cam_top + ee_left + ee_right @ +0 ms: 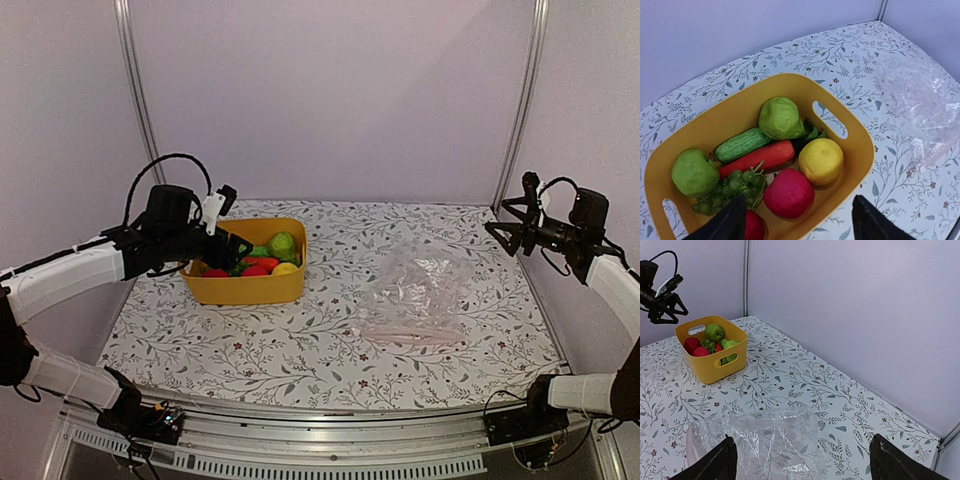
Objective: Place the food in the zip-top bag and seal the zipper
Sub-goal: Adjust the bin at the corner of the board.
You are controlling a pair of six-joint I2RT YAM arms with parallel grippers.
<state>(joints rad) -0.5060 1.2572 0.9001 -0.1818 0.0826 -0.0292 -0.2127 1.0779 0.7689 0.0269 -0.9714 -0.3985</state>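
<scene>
At the left of the table [330,360], the left gripper [799,200] hovers over the yellow tub [245,290], arm reaching in from the left side, fingers spread wide and holding nothing. The food [265,255] all lies in the tub. Judged step: the first pick. The next move calls for a descent onto one piece and a firm close. Right of centre, the zip-top bag [420,285] lies crumpled, well apart from the tub, with the zipper [410,333] along its near edge. It cannot be told whether its mouth stands open. At far right, the right gripper [800,460] is raised and tilted toward the bag, fully spread and empty.

Open claw [799,202] at tub [860,145] — roughly 8 foods [821,160].
</scene>
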